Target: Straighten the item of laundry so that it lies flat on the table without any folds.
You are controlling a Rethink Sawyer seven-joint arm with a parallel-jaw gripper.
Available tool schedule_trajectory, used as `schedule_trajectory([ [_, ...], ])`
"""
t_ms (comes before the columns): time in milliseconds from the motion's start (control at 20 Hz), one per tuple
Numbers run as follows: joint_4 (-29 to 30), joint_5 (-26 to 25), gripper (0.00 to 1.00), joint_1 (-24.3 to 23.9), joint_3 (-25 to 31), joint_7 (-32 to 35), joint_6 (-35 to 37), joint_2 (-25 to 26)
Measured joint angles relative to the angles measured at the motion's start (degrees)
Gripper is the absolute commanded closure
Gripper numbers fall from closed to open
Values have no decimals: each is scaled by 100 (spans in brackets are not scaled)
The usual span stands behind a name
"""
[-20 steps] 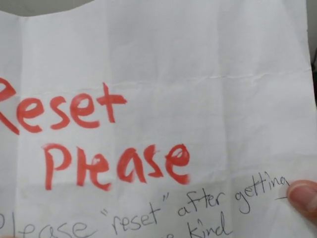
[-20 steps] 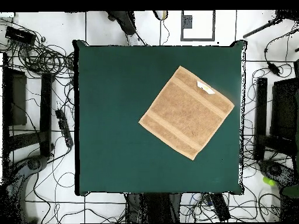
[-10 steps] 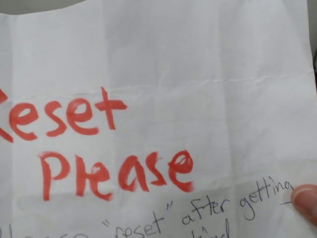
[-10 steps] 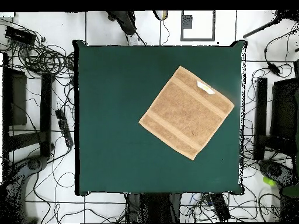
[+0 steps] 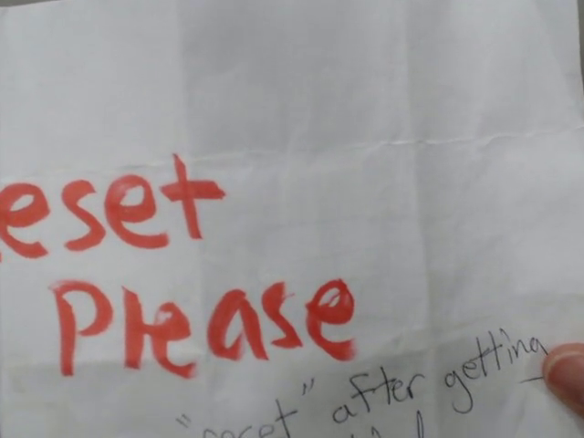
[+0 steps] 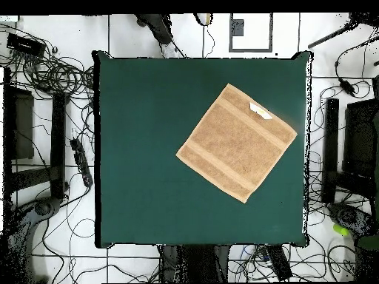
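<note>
Paper (image 5: 292,137) shifted; towel (image 6: 237,143) flat, robot unseen

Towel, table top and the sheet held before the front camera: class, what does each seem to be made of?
The towel looks like orange-tan terry cloth: nubbly pile crossed by two flatter woven bands. The table top seems a matt, dark green felt-like covering, without shine. The sheet is white paper, creased, with handwriting in red and black, pinched by a fingertip.
</note>
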Motion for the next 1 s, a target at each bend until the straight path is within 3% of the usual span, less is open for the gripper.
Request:
schedule_trajectory([
  [100,564,101,100,-27,2,0,-1001,-31],
  [250,823,84,100,8,2,0,-1418,-11],
  [400,836,18,100,59,3,0,-1379,22],
  [700,347,-347,100,235,4,-2,-221,177],
  [850,-100,-522,100,294,10,-4,769,266],
  [1000,-151,-520,100,270,11,-4,1021,238],
])
